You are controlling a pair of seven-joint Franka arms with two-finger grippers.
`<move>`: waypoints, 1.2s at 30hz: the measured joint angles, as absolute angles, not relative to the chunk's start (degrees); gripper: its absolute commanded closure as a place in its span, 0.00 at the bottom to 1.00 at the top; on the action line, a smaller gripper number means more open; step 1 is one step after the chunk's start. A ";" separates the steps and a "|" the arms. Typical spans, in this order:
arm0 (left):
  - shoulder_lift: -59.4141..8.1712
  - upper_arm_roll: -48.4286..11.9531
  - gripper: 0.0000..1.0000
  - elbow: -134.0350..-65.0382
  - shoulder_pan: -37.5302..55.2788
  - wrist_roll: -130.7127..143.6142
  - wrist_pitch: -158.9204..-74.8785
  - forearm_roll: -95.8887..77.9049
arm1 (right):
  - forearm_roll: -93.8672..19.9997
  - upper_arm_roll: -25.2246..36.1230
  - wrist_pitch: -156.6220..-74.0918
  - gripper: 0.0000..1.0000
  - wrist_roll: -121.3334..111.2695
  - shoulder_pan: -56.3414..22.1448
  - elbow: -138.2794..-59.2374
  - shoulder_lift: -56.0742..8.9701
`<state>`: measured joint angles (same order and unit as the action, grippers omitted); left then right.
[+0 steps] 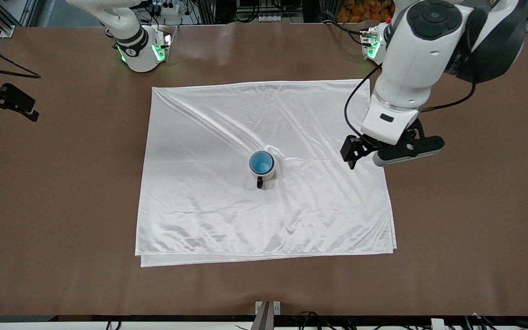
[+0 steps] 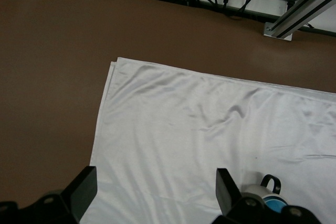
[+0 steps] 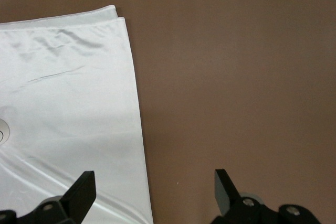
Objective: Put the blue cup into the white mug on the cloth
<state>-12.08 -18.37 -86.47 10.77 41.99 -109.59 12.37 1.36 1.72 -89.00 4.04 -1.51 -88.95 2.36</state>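
Although nothing grips it, the blue cup (image 1: 261, 162) sits upright inside the white mug (image 1: 264, 172), whose black handle points toward the front camera, near the middle of the cloth (image 1: 200, 183). One cup, one mug and one cloth are on the table (image 1: 62, 183). Well apart from the mug, the left gripper (image 1: 360, 153) hangs over the cloth's edge at the left arm's end, fingers (image 2: 227, 188) spread and empty. Over the cloth's edge too, the right gripper (image 3: 152, 198) is likewise spread and empty.
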 measured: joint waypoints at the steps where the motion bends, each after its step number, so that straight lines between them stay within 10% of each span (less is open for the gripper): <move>1: -11.82 -18.39 0.00 -86.39 10.38 41.17 -109.13 12.31 | 1.36 1.71 -89.00 0.00 4.04 -1.52 -88.96 2.36; 36: -6.50 -18.35 0.00 -86.09 -3.69 22.53 -98.72 5.99 | 1.36 1.71 -89.29 0.00 4.06 -2.79 -89.10 2.36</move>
